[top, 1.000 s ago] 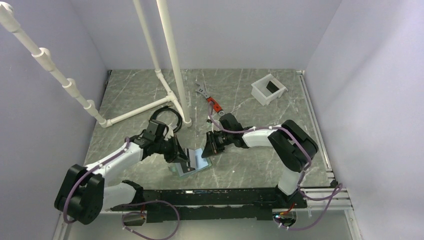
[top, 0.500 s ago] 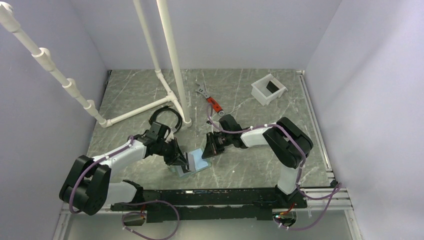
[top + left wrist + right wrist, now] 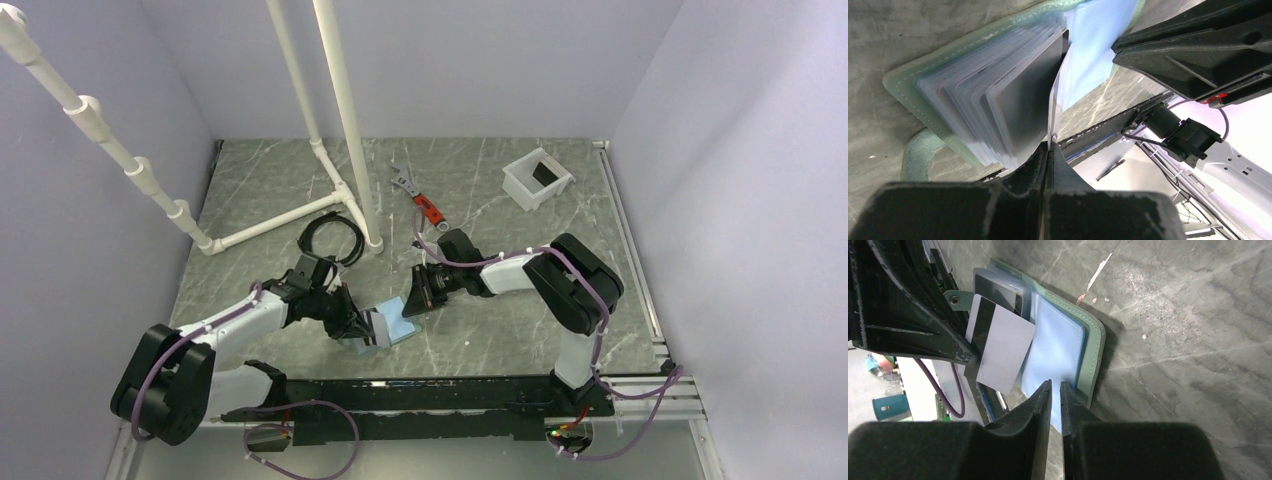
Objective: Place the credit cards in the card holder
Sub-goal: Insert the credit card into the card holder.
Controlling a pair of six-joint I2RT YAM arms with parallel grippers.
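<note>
Two arms converge on the card holder [image 3: 395, 334], which lies open on the marble worktop [image 3: 500, 330] near the front edge, approx. midway between the arm bases.

(a) Top view: L gripper [image 3: 366, 325] comes in from the left and R gripper [image 3: 411, 300] from the right. Both tips are over the holder, close to each other but apart.

(b) L wrist view: L fingers [image 3: 1023, 170] are clenched on the lower edge of a thin card [image 3: 1052, 115]. The card is seen edge-on, standing just beside a fan of clear sleeves [image 3: 998, 100] that rises from the holder's mint-green cover. A light-blue leaf [image 3: 1093, 40] of the holder slants up off the worktop toward the R gripper.

(c) R wrist view: the same card shows a pale face w/ a dark magnetic stripe along one side. It overlaps the sleeves, and one corner reaches over the leaf. R fingers [image 3: 1033, 410] are drawn nearly together, leaving a thin slit, and pinch the near edge of that leaf; a strip of blue shows in the slit. Cannot tell whether the card has entered a sleeve.

Other items, all well apart toward the back: white tub [image 3: 520, 188] at the right, red-handled wrench [image 3: 420, 200] at ctr, black cable coil [image 3: 330, 237] and white pipe frame [image 3: 350, 150] at the left.
</note>
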